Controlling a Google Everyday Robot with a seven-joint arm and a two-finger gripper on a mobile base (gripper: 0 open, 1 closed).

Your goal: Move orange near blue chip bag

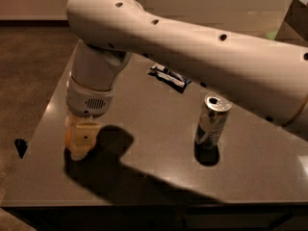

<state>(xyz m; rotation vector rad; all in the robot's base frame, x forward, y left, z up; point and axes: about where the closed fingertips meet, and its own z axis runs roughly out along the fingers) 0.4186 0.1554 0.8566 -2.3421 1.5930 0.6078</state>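
My gripper (81, 139) is down at the table's front left, its tip touching or just above the surface. The orange (69, 133) is almost wholly hidden behind the gripper; only an orange tint shows at its left edge. The blue chip bag (169, 77) lies flat at the back middle of the table, dark blue with white markings, far from the gripper and partly under my arm in this view.
A silver-and-blue drink can (211, 122) stands upright right of centre. The dark grey table (144, 167) has its left and front edges close to the gripper. My large white arm (202, 47) spans the upper view. Brown floor lies to the left.
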